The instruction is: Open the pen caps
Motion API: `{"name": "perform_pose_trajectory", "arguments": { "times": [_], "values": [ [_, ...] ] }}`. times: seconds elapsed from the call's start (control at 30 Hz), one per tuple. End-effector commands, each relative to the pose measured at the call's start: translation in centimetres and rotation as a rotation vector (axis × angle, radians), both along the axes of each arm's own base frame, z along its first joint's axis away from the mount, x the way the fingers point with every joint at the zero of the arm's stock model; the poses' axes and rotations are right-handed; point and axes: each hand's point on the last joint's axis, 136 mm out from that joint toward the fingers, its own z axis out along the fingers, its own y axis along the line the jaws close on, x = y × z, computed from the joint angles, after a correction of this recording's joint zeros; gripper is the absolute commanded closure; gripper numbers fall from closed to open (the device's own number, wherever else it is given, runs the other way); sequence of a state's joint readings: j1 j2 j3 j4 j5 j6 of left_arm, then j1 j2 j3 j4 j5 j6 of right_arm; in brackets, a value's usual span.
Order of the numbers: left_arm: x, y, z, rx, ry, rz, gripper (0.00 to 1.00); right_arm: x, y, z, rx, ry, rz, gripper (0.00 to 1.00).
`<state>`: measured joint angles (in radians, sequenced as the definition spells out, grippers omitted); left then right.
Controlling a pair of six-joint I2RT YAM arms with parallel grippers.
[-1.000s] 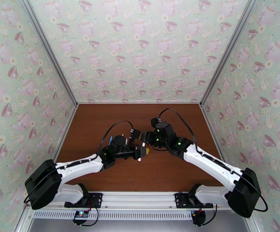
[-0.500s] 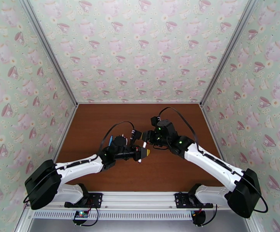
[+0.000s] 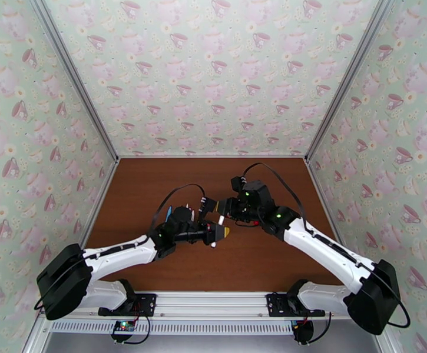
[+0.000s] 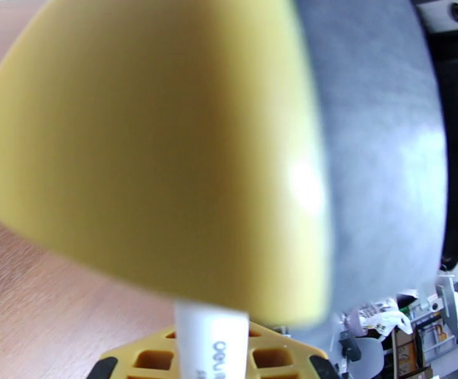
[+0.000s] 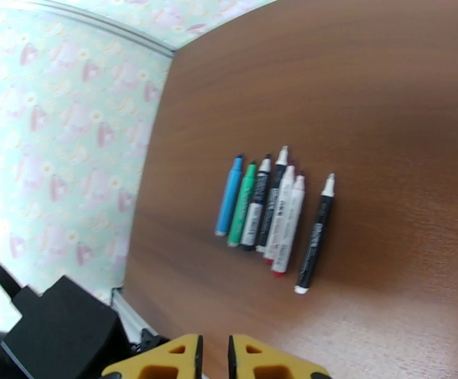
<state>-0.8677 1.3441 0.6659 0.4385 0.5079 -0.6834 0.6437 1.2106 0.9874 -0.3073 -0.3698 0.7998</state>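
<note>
In the top view my left gripper (image 3: 217, 232) hangs over the middle of the table, shut on a white pen (image 3: 214, 243) that pokes out on both sides. In the left wrist view the pen's barrel (image 4: 211, 343) emerges under a big yellow finger (image 4: 153, 153). My right gripper (image 3: 221, 212) meets the pen's upper end (image 3: 219, 219). Its yellow fingertips (image 5: 165, 361) stand almost together in the right wrist view, and I see nothing between them. The caps of the pens on the table are in view.
Several pens lie side by side on the brown table (image 5: 367, 108) left of centre: a blue one (image 5: 230, 196), a green one (image 5: 242, 204), black and white ones, and a black one (image 5: 315, 238) slightly apart. Patterned walls close in the table on three sides.
My right gripper has shifted slightly to the right. The left arm has held still with the pen.
</note>
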Motion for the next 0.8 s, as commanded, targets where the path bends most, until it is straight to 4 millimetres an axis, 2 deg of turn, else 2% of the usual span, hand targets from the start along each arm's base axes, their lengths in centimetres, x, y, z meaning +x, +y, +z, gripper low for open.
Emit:
{"name": "perform_pose_trajectory", "arguments": {
  "times": [0.0, 0.1, 0.27, 0.43, 0.53, 0.77],
  "values": [
    [-2.8, -0.4, 2.2, -0.087, 0.009, -0.136, 0.90, 0.7, -1.1, 5.0, 0.127, -0.142, -0.002, 0.95],
    [-3.1, -0.4, 2.7, -0.098, 0.005, -0.148, 0.91, 0.7, -1.8, 6.5, 0.163, -0.180, -0.004, 0.97],
    [-3.7, -0.9, 2.0, -0.062, 0.005, -0.157, 0.93, 1.0, -2.9, 8.1, 0.169, -0.232, -0.033, 0.98],
    [-3.8, -1.3, -0.3, 0.164, -0.083, -0.059, 0.93, 2.3, -5.2, 6.4, 0.052, -0.144, -0.192, 1.00],
    [-3.8, -1.5, -0.7, 0.260, -0.135, -0.022, 0.95, 2.8, -6.7, 5.6, -0.016, -0.116, -0.274, 1.00],
    [-4.4, -2.2, -1.3, 0.404, -0.230, 0.011, 0.95, 3.9, -9.1, 5.8, -0.091, -0.122, -0.376, 1.00]
  ]
}}
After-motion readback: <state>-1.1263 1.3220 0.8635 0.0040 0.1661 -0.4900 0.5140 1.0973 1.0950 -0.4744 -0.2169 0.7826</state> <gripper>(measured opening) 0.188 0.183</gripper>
